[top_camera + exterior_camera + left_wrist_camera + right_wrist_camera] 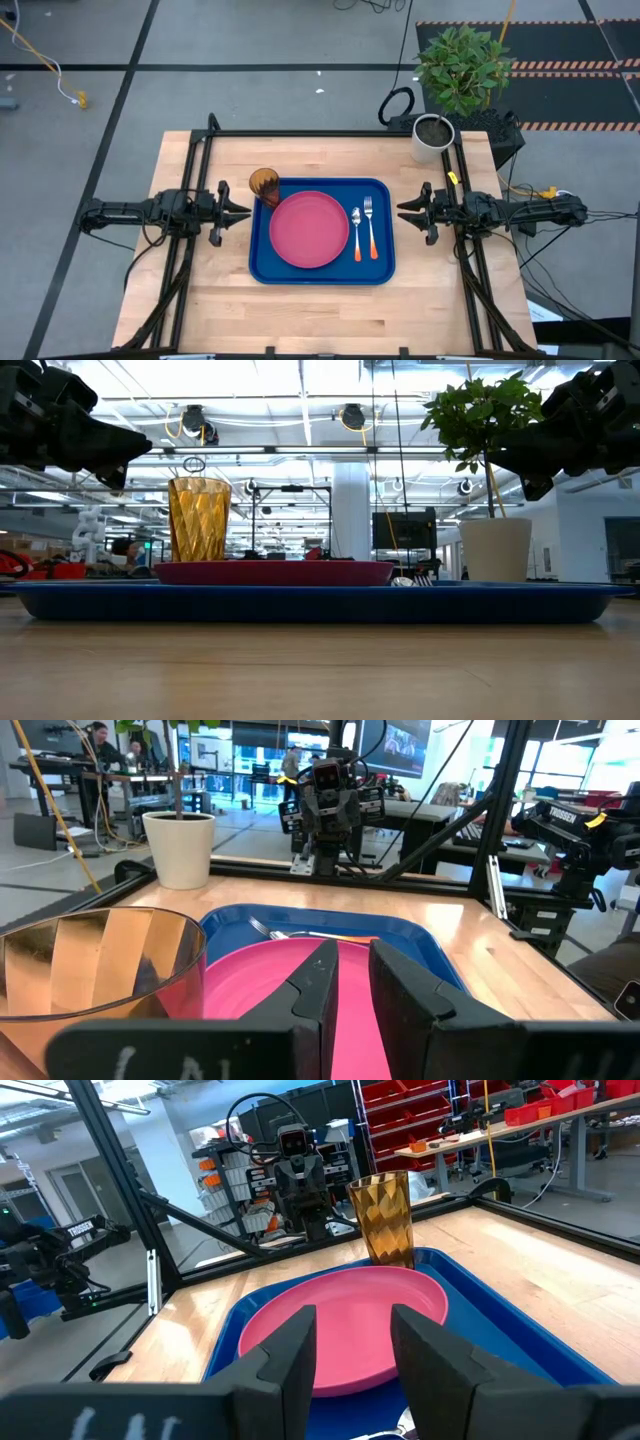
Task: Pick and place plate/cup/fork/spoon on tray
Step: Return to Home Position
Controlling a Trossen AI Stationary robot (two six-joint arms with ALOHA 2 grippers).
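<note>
Blue tray point(322, 271) holds plate point(309, 230), spoon point(357, 234), fork point(370, 227), cup point(264, 185) at its corner — I see left gripper point(241, 211), right gripper point(405, 208) narrowly parted, clear of both rims.

One tray point(262, 262), plate point(309, 230), cup point(264, 184), spoon point(356, 232), fork point(370, 226), plant pot point(432, 137).

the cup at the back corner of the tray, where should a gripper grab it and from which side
Grip the cup around its ribbed wall near the top, coming level from the left gripper's side. It stands upright at the blue tray's far left corner, with the pink plate close beside it, so the tray-outer side probably leaves the fingers most room.
</note>
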